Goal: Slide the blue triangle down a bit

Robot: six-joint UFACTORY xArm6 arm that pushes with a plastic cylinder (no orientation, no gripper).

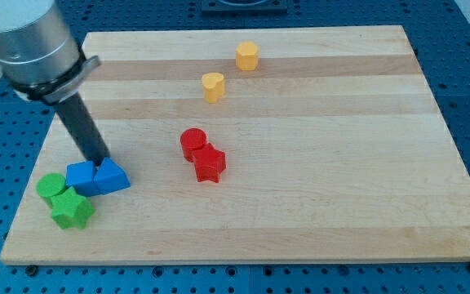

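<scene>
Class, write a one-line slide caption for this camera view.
My tip sits at the top edge of the blue triangle, beside the blue cube on the wooden board.

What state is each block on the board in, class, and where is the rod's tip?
my tip: at the top edges of both blue blocks
blue triangle: touching blue cube
blue cube: beside green cylinder
green cylinder: touching green star
green star: flat
red cylinder: touching red star
red star: flat
yellow blocks: apart

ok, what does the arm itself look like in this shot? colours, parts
A thick silver-grey metal cylinder enters from the view's top left, with a darker band and a small bracket at its lower rim. Out of it runs a straight dark rod, plain, with no markings or cables visible. My tip sits at the top edge of the blue triangle, beside the blue cube.
</scene>
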